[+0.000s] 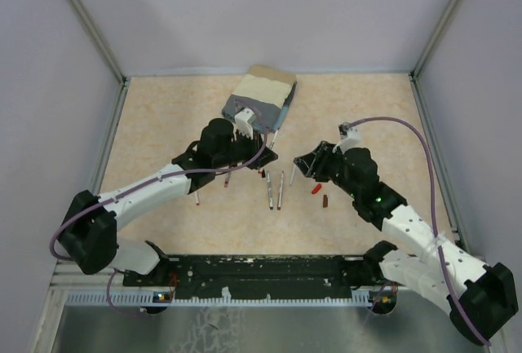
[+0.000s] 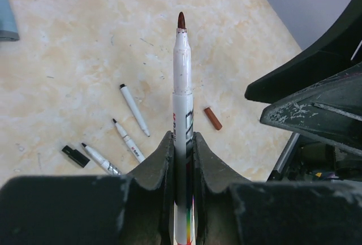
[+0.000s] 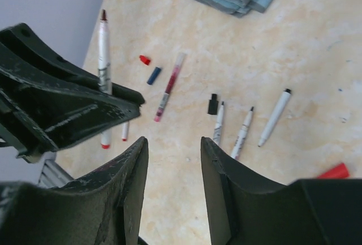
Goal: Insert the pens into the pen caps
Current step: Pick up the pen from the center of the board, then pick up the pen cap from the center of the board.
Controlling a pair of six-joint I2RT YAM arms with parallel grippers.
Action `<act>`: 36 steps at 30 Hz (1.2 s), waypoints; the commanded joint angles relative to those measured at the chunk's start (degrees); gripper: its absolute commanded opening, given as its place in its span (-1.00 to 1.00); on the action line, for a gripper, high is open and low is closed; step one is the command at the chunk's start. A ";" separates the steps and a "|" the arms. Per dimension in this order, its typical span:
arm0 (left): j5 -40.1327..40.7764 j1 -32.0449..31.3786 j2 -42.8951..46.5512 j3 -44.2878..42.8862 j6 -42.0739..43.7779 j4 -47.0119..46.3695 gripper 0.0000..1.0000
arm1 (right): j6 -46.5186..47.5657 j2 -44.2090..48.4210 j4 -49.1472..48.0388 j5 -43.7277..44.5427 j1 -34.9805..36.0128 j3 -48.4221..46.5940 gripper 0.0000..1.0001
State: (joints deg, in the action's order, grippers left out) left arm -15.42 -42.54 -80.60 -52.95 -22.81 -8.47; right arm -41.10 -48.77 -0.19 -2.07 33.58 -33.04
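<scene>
Pen [image 2: 181, 75] with a brown-red tip sits clamped in my left gripper [image 2: 182, 143], nib bare and pointing forward above the table [image 2: 68, 41]. My right gripper [image 3: 174, 149] hangs with jaws apart, empty. I judge this the pairing step: the brown-red cap [image 2: 212, 118] lies loose right of the table's middle, toward its near edge; next my right must grasp it and line it up with the nib.

Fingers [image 2: 154, 168] pinching pen [image 2: 181, 69], brown tip — uncapped
</scene>
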 commanded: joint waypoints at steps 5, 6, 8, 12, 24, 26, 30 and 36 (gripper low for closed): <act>2.72 2.45 5.44 -0.94 6.48 2.10 -1.00 | 3.24 1.30 9.82 9.69 -0.27 -3.44 -0.14; 3.10 2.74 6.05 -0.97 7.25 2.23 -1.00 | 2.75 0.62 11.43 10.94 -0.25 -4.03 -0.14; 2.94 3.42 6.95 -1.21 8.42 2.39 -1.00 | 2.19 -1.17 14.66 13.39 -0.27 -5.68 -0.14; 1.21 4.26 8.07 -2.70 10.34 2.62 -1.00 | 1.34 -5.07 19.37 17.09 -0.27 -8.40 -0.14; -0.41 4.66 7.74 -4.29 13.86 1.85 -1.00 | -3.40 -14.71 28.07 23.88 -0.27 -13.78 -0.13; -0.81 4.66 7.94 -3.65 14.22 1.83 -1.00 | -4.09 -16.90 29.09 23.85 -0.27 -14.87 -0.11; -1.86 4.75 8.05 -3.47 14.63 2.55 -1.00 | -5.90 -22.23 32.62 25.59 -0.25 -17.38 -0.09; -2.26 4.73 8.14 -3.41 14.40 2.75 -1.00 | -6.69 -29.70 33.43 23.96 -0.25 -19.84 -0.09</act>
State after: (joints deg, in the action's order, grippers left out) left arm -16.21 -38.09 -73.69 -56.86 -9.13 -5.08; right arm -46.09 -74.91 32.27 20.58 33.58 -49.25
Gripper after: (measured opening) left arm 0.180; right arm 0.455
